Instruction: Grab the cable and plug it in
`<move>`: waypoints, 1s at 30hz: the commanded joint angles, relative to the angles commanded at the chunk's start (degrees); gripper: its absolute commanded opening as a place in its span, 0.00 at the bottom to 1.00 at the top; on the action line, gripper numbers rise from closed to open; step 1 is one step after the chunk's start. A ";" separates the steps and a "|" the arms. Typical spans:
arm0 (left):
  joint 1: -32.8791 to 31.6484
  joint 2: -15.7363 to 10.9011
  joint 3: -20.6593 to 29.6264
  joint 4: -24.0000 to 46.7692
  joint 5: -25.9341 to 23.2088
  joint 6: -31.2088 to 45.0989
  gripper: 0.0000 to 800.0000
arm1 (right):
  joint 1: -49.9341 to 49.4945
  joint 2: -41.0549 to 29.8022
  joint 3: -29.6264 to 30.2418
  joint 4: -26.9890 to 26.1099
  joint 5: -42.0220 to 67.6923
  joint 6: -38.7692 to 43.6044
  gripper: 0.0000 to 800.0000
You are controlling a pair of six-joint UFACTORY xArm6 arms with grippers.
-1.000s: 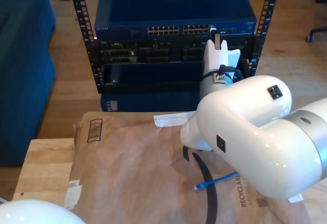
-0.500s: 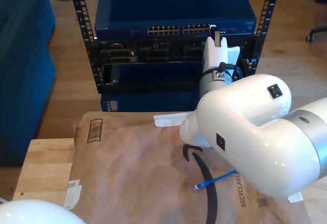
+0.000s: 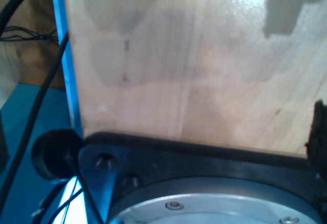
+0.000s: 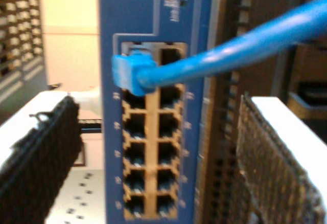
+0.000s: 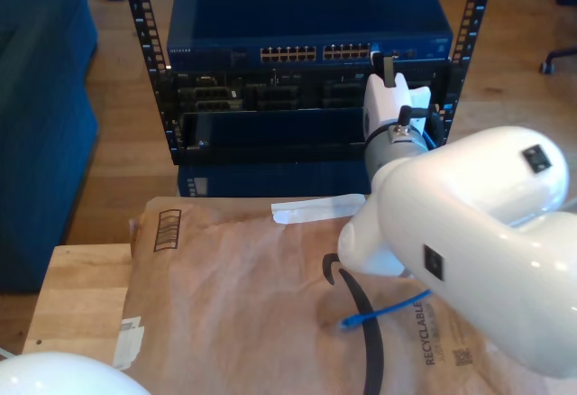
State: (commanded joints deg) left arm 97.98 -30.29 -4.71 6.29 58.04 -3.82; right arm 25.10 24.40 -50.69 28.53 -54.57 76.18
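The blue cable point(image 4: 225, 50) runs in to the blue switch point(image 4: 148, 19), and its plug point(image 4: 130, 73) sits at a port in the top row of the port block point(image 4: 150, 147). My second gripper point(image 4: 156, 106) is open just in front of those ports. Its black pads point(image 4: 41, 147) stand wide apart on either side, with nothing between them. In the exterior view this gripper point(image 5: 386, 66) is up against the switch point(image 5: 306, 16) near its right end. The cable's other end point(image 5: 379, 312) lies on the brown paper point(image 5: 234, 305). The first wrist view looks onto a wooden surface point(image 3: 194, 60).
The switch sits in a black rack point(image 5: 261, 97) with perforated rails point(image 5: 144, 25). The big white arm point(image 5: 478, 224) covers the exterior view's right half. A white arm part point(image 5: 54, 375) shows at that view's lower left. Black cables point(image 3: 30, 96) run beside the wooden surface.
My second gripper and its arm have shifted toward the exterior view's right along the switch front. The cable end on the paper has barely moved.
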 joint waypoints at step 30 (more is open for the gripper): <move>0.00 0.00 0.00 0.00 0.00 0.09 1.00 | -46.33 -54.68 21.63 -24.18 85.80 -38.59 0.99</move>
State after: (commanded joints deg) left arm 97.98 -30.29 -4.71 6.29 58.04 -3.74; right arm -21.23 -30.29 -29.07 4.35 31.23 37.58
